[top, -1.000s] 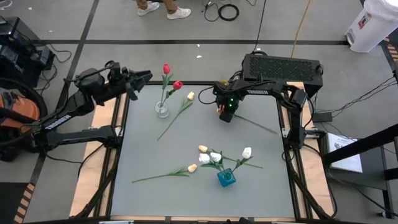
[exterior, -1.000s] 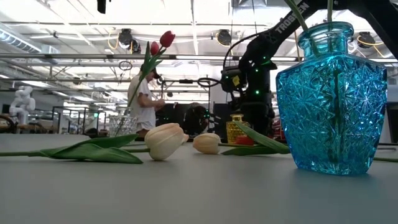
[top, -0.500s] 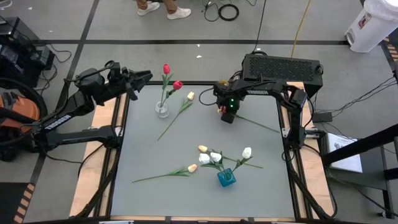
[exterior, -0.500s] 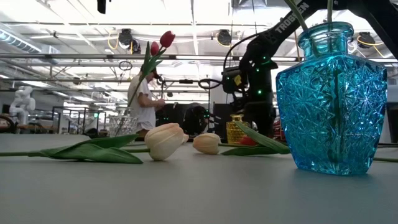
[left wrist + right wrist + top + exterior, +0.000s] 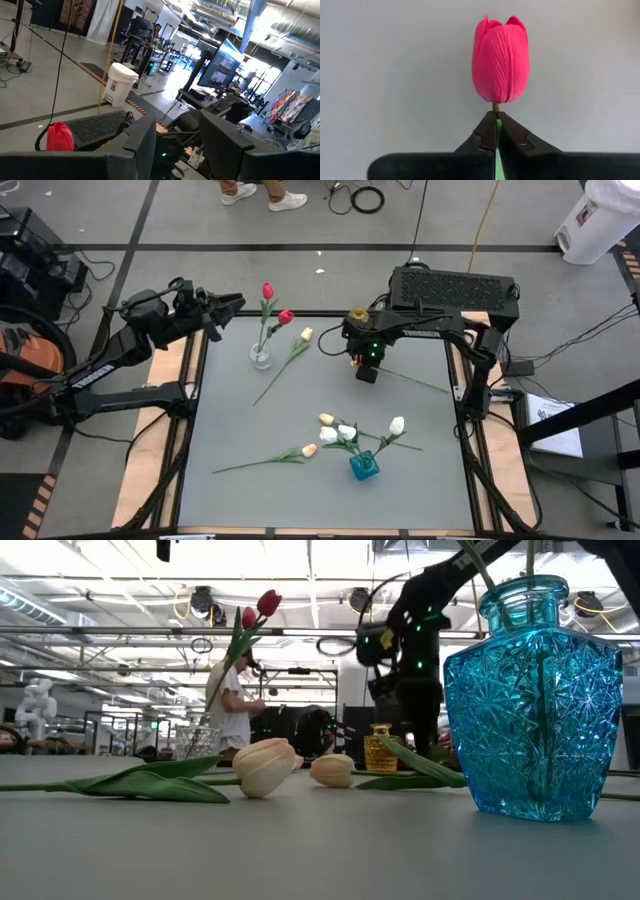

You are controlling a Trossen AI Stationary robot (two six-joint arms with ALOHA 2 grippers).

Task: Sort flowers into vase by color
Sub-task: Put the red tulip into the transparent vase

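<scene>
Red tulip (image 5: 500, 60) pinched just under its head by closed right claw (image 5: 496, 131), stem trailing toward table's right edge, left claw (image 5: 232, 305) open, empty

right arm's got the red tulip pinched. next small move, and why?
Probably lift it clear and carry it toward the clear vase. The right gripper is shut on the red tulip just below its head, and that vase already holds two red ones.
</scene>
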